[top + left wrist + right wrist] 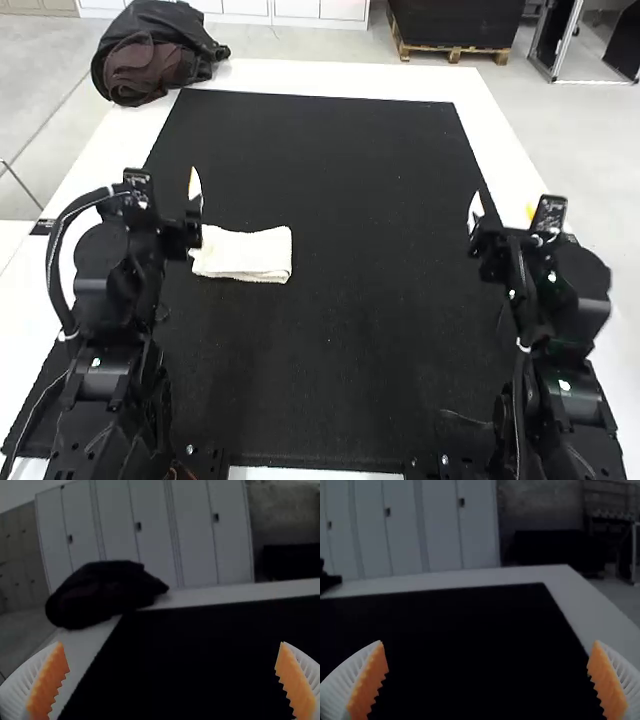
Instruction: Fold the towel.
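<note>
"Left gripper (pixel 196 200), what's it holding?"

"Nothing. Released, jaws wide apart, same as the right gripper (pixel 476 212)."

"And the towel (pixel 245 254)?"

"Folded, a white oblong on the black mat (pixel 360 320) covering the bench (pixel 300 76), near the left gripper."

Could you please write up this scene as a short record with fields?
item: white towel
towel state: folded into a compact rectangle; layer count unclear
towel place: on the black mat, beside the left arm
left gripper: open, nothing between its fingers
right gripper: open, nothing between its fingers
surface: white table under the mat
other: dark bundled fabric at the table's far left corner
</note>
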`<action>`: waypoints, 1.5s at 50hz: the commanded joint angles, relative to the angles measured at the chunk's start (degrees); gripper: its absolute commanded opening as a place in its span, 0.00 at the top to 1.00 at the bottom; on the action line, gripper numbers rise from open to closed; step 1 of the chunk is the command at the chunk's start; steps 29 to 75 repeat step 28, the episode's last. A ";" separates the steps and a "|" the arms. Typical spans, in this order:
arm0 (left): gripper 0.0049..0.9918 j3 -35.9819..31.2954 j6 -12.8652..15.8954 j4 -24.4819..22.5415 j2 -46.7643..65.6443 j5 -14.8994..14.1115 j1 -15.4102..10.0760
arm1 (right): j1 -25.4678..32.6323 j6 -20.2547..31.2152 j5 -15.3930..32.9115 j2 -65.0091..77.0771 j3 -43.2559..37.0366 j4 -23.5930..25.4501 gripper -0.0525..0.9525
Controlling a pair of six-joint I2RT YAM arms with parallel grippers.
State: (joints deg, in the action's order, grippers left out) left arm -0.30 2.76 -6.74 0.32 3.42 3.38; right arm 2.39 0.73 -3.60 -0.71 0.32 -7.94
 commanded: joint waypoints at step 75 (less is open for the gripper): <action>0.02 0.21 -0.66 5.78 -0.58 -0.26 0.14 | 0.86 -0.12 0.26 0.53 -0.32 8.12 0.03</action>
